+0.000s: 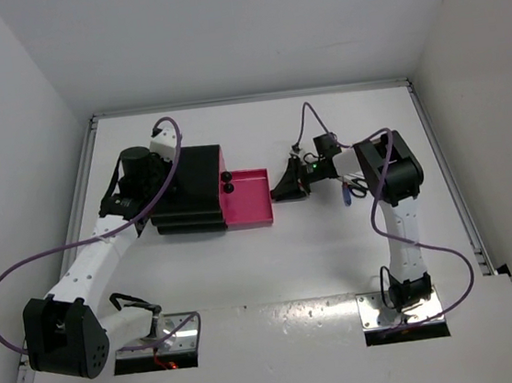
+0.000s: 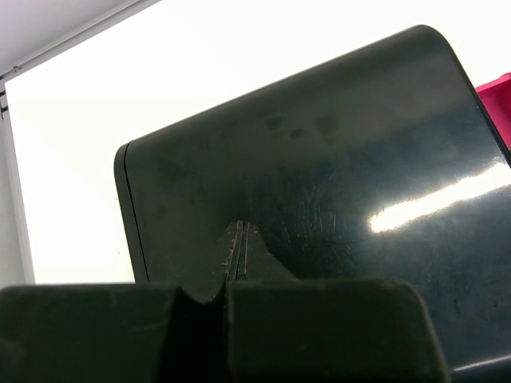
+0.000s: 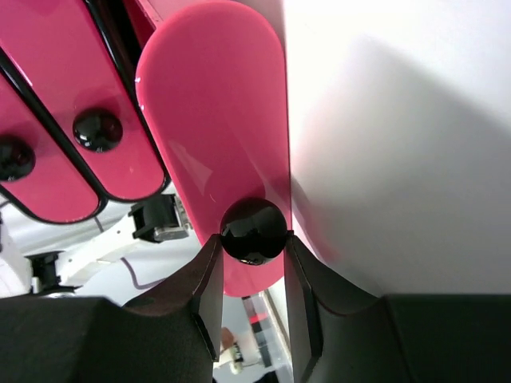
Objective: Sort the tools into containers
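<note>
We are on the drawer-opening step. The right pincer (image 3: 253,243) clasps the knob (image 3: 253,231) of the pulled-out pink drawer (image 1: 250,208). The left pincer (image 2: 239,251), fingers together, sits on the black drawer unit (image 2: 319,175). What seems a blue stick (image 1: 343,196) lies by the right arm on the counter (image 1: 292,261). Next we must let go and fetch it.

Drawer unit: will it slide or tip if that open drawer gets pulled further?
The drawer unit looks like glossy plastic, so it may slide on the table. The shut left gripper on top probably steadies it.

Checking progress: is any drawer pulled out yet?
Open: one pink drawer juts out from the black unit, with the right gripper clamped on its knob.
</note>
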